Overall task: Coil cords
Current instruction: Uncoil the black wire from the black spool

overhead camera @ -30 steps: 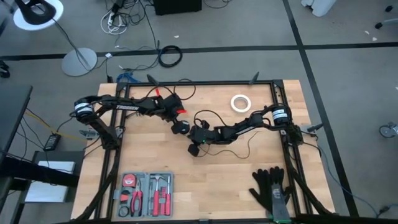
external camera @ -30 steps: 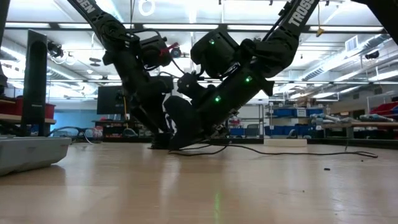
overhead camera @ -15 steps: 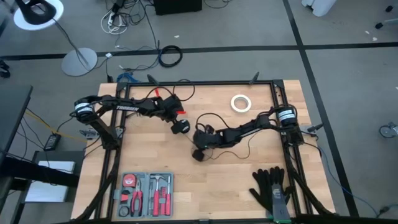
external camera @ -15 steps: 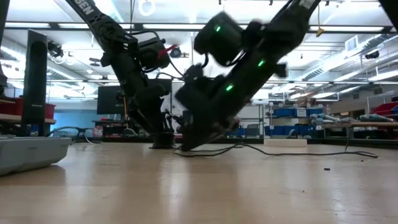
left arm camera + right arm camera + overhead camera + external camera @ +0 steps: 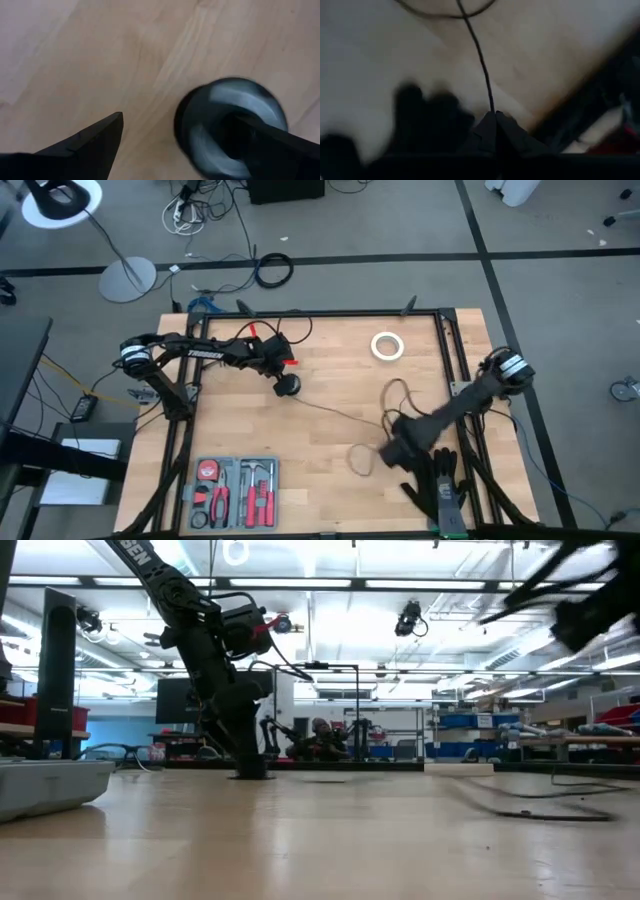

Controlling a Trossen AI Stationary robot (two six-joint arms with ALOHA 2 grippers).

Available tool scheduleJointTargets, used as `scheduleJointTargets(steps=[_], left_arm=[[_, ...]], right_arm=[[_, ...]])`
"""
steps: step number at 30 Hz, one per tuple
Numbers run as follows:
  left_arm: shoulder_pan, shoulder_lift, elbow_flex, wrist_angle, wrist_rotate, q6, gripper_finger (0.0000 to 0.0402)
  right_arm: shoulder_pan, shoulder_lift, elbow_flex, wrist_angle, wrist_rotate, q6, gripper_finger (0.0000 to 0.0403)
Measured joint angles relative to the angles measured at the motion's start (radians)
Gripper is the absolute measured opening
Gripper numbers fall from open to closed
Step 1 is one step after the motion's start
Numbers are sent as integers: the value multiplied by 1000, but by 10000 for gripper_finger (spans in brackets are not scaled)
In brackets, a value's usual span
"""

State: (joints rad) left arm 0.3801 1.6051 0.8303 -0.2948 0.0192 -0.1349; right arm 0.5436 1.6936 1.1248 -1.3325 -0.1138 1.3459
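Note:
The cord is thin and black. It runs across the wooden table from a small round black puck toward the front right, with loose loops near my right arm. My left gripper stands open at the puck. In the left wrist view one finger lies over the puck, while the other finger is apart from it over bare wood. My right gripper, near the front right, is shut on the cord, which leads straight out from its closed tips.
A white tape ring lies at the back right. Black gloves lie at the front right edge, close under my right gripper. A tool tray with red-handled tools sits at the front left. Black frame rails border the table.
My right arm has swung from the table's middle to the front right, drawing the cord out behind it. The left arm and the puck have stayed in place.

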Motion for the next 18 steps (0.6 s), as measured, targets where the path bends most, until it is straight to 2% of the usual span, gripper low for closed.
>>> scheduleJointTargets(steps=[2, 3, 5, 7, 10, 12, 15, 18], left_arm=[[0, 0, 0, 5, -1, 0, 367], [0, 0, 0, 10, -1, 0, 367], [0, 0, 0, 14, -1, -1, 367], [0, 0, 0, 13, -1, -5, 367], [0, 0, 0, 13, 0, -8, 367], [-1, 0, 0, 11, 2, -15, 367], [-1, 0, 0, 11, 22, -22, 367], [-1, 0, 0, 10, 26, -22, 367]], right_arm=[[55, -35, 0, 3, 20, 86, 5], [71, -50, 0, 29, 65, 124, 8], [75, -69, 1, 122, 203, 145, 17], [51, -70, 2, 238, 371, 97, 28], [-32, -55, 3, 456, 538, -104, 53], [-108, -25, 3, 621, 593, -291, 72], [-228, 36, 3, 913, 611, -590, 105], [-334, 117, 4, 1209, 571, -845, 134]])
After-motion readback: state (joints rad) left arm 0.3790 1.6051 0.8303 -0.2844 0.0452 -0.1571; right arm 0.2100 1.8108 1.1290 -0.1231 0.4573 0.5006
